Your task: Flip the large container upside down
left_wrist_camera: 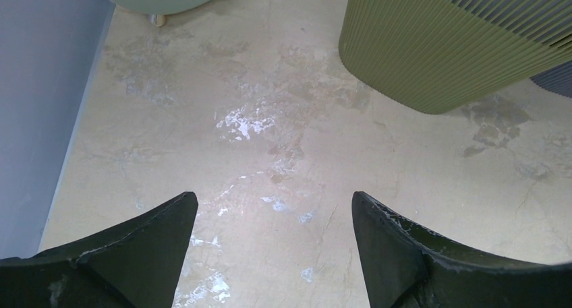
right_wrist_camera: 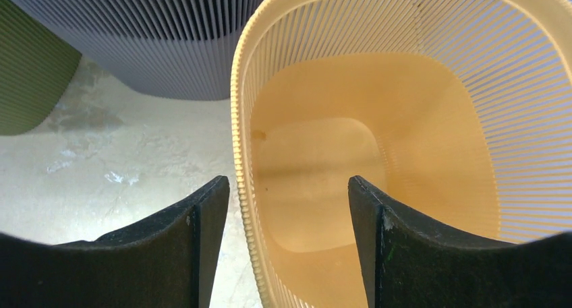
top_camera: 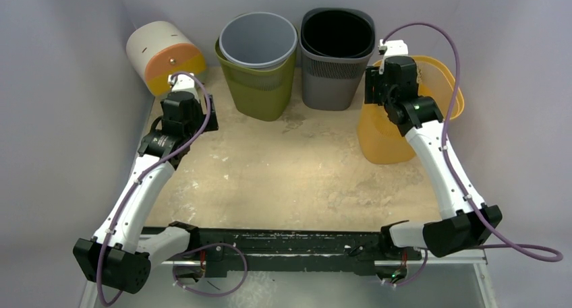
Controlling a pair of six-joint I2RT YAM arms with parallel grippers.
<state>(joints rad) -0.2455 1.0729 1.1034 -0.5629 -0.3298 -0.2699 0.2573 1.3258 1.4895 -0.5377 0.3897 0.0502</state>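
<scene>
Right end effector point(right_wrist_camera: 289, 187) spread, poised over the yellow basket point(top_camera: 386, 145) — one finger outside its rim, the other over the interior; no contact evident. Basket stands upright, mouth up, at 2 o'clock on the table point(top_camera: 270, 180), just beside the dark grey bin point(top_camera: 334, 79). Left end effector point(left_wrist_camera: 275, 203) also spread, over bare table at 10 o'clock. Step in hand, by my reading: approach to the rim. Next — probably descend, pinch the rim wall, then lift and roll the wrist to invert.
</scene>
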